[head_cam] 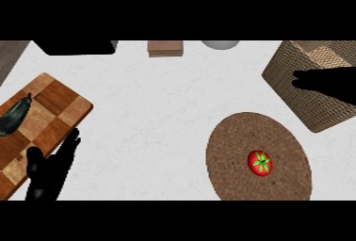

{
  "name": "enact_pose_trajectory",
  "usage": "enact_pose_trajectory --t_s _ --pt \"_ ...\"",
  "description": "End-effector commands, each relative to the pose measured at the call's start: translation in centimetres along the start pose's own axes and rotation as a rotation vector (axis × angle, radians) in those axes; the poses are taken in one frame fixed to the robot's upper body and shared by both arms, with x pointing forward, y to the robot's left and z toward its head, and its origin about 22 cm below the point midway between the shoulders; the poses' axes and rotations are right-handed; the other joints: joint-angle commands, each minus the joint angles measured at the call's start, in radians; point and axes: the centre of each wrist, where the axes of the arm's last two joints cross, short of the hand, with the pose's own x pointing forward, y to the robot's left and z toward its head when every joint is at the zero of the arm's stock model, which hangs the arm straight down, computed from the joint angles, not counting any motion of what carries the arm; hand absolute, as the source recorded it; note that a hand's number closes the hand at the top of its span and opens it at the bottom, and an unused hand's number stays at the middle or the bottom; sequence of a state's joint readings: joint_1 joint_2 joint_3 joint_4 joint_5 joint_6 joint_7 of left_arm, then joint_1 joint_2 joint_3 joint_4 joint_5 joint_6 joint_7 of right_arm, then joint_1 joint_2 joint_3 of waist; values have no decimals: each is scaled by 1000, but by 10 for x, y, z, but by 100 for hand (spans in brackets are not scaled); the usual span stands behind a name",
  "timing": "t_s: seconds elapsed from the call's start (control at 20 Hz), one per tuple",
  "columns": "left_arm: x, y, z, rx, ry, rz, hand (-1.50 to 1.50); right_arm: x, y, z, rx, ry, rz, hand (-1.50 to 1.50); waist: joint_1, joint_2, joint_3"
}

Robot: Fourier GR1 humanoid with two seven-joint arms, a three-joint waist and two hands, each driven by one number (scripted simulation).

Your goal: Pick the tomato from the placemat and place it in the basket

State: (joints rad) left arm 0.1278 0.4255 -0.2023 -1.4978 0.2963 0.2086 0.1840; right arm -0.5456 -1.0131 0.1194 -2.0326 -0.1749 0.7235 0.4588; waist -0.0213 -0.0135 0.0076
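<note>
Red tomato (260, 163) on round woven placemat (235, 141), wicker basket (313, 117) just beyond, right robot hand (332, 85) released over the basket, fingers straight, left robot hand (50, 172) resting released at the cutting board (52, 110) edge, white worktop (153, 94).

Nope, nothing to read here: no text, labels, brands, numbers or signs on anything in the head view.
</note>
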Motion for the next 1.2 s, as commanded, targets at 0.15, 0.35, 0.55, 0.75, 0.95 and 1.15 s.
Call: enact_pose_trajectory --t_s 0.15,0.35,0.55,0.75,0.95,1.15 --pt "-27 -6 -6 -11 130 6 0 -1 -32 30 159 56 84 -150 2 11 -9" --pt "-27 -6 -9 2 133 9 0 -7 -31 34 157 37 40 -150 6 12 -8" --pt "-29 -5 -10 -21 117 0 0 -2 -15 20 159 31 -4 -150 21 14 -9" --pt "-21 8 -4 -20 129 -8 0 -3 14 17 145 29 -22 -150 13 12 -7" --pt "-28 -10 -9 -20 114 3 0 -3 47 1 124 16 -52 -150 15 16 -7" --pt "-26 -13 -9 -37 117 -8 0 -9 64 -17 127 27 -44 -150 30 18 -6"
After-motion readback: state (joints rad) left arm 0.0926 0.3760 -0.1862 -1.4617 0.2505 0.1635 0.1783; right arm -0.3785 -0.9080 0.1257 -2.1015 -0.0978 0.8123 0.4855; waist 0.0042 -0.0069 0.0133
